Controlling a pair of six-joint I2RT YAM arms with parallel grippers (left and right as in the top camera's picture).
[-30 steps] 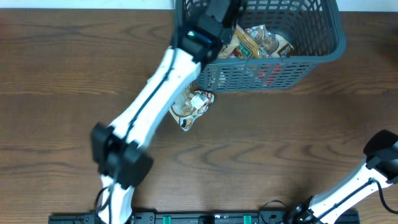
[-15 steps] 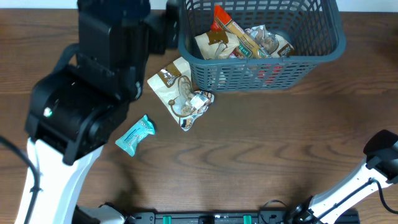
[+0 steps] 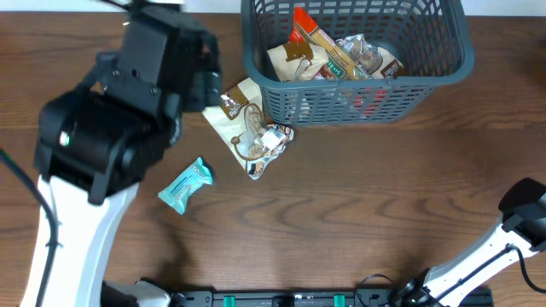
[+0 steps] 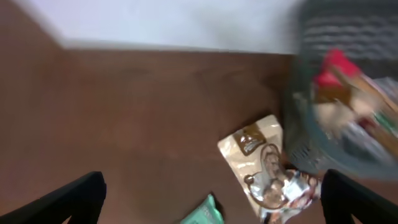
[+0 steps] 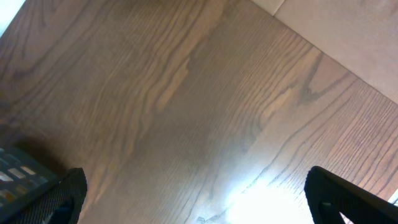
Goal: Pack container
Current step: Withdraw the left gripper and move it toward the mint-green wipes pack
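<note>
Container at the far edge, three packets loose beside it

One container (image 3: 401, 95) sits on the bench (image 3: 367, 196) at the far side, right of centre, with its far rim cut off by the top of the overhead view. It holds at least four overlapping snack packets, and a red-topped one (image 3: 300, 26) stands tallest. Three packets lie outside. A cream packet (image 3: 232, 112) lies just beside the container's near-left corner, and a crumpled clear packet (image 3: 266, 145) overlaps its near end. A teal packet (image 3: 185, 185) lies apart, nearer and further left.

Of the two arms, the left arm (image 3: 102, 145) hangs over the left part of the bench. Its left end effector (image 4: 211, 199) is released, fingers spread wide above the loose packets and grasping nothing. The right end effector (image 5: 199, 193) is also released, over bare wood at the near right. A wide stretch of bench between the loose packets and the right arm (image 3: 503, 239) lies open.
</note>
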